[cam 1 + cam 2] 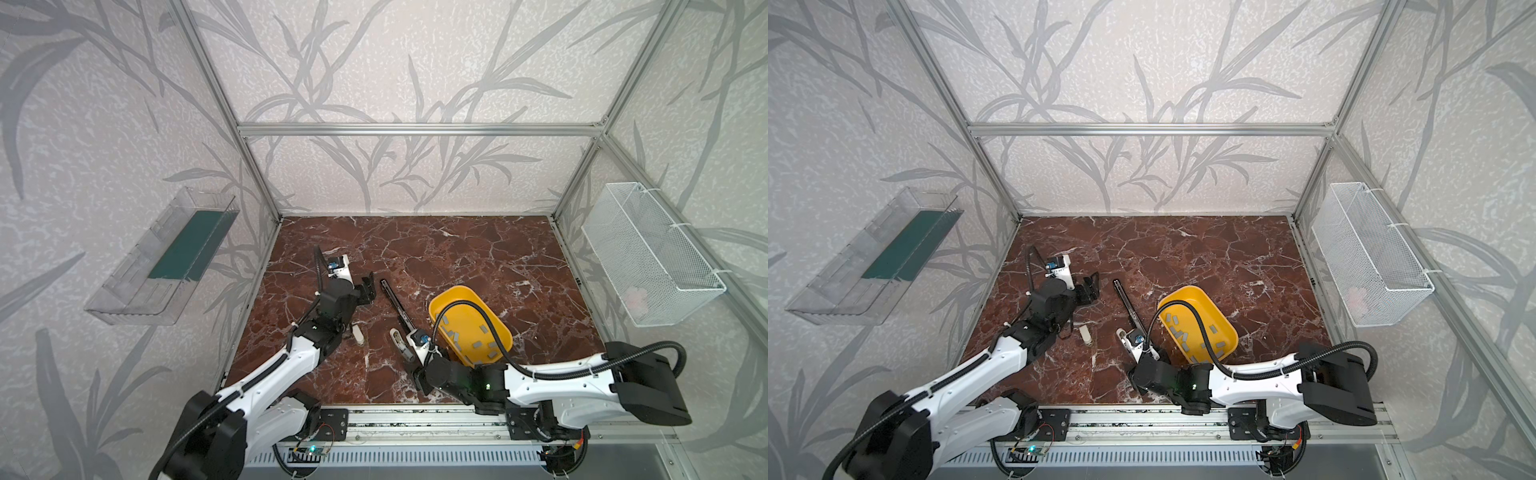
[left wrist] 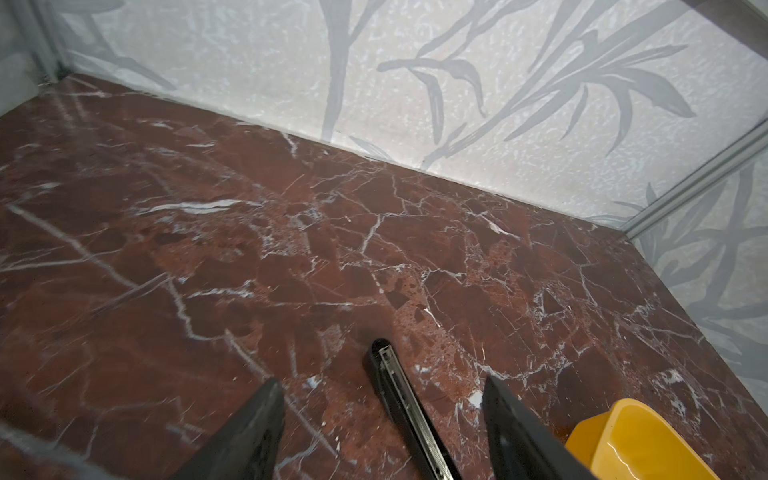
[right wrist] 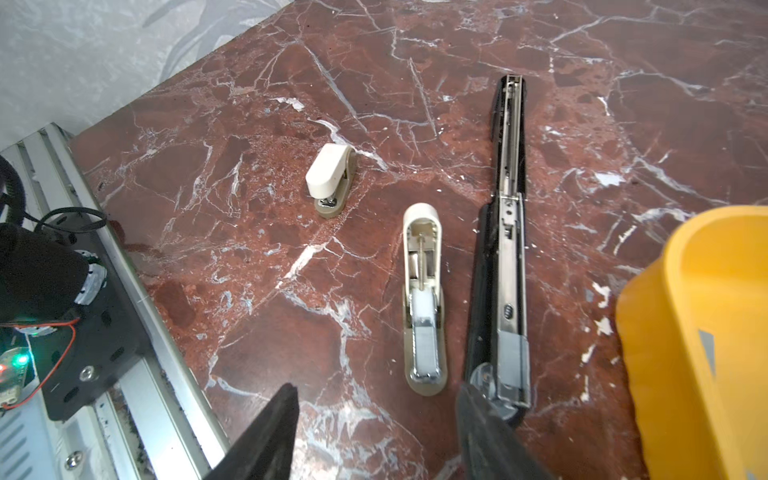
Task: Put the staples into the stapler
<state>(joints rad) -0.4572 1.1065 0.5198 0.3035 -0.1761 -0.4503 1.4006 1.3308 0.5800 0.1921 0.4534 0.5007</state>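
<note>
- The stapler (image 3: 500,249) lies opened flat on the table (image 3: 232,257), between the tray (image 1: 455,288) and the open cream stapler (image 3: 424,299)
- Progress — a grey staple strip (image 3: 513,357) appears seated in the stapler's channel at the near end, so loading looks mostly done
- Remaining, by judgement: confirm the strip sits true, then swing the top shut
- Left gripper (image 2: 382,379): fingers spread, empty, poised at the stapler's far tip
- Right gripper (image 3: 377,387): fingers spread, pinching nothing; one finger is just beside the stapler's near end — contact cannot be told
- Count: one black stapler; two cream ones, the open one with a strip inside and the small cream stapler (image 3: 330,178) shut; one tray
- Loose strips (image 1: 478,344) in the tray: about ten, exact number unclear
</note>
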